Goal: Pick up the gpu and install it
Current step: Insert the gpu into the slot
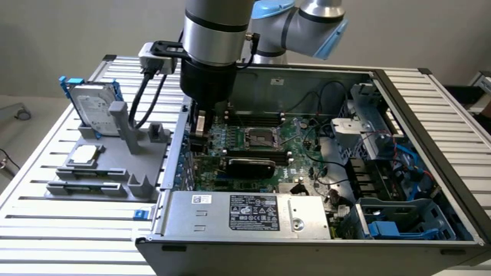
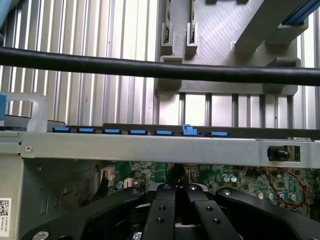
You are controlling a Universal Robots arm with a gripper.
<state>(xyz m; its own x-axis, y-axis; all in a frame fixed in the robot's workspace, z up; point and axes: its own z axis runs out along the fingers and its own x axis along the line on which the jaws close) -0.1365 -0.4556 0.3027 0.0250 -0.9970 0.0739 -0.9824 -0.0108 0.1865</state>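
My gripper (image 1: 203, 118) reaches down into the open computer case (image 1: 399, 103), close to its wall on the exterior view's left. In the wrist view the black fingers (image 2: 160, 215) stand close together above the green motherboard (image 2: 240, 177). The gripper (image 2: 176, 192) is shut on nothing.
A grey fixture (image 1: 100, 172) on the slatted table holds a hard drive in a blue frame (image 1: 94, 106), a processor chip and two memory sticks. Inside the case are the CPU socket (image 1: 257, 137), a black-covered block (image 1: 249, 167), a power supply (image 1: 245, 210) and drive cages. A black cable (image 2: 150, 67) crosses the wrist view.
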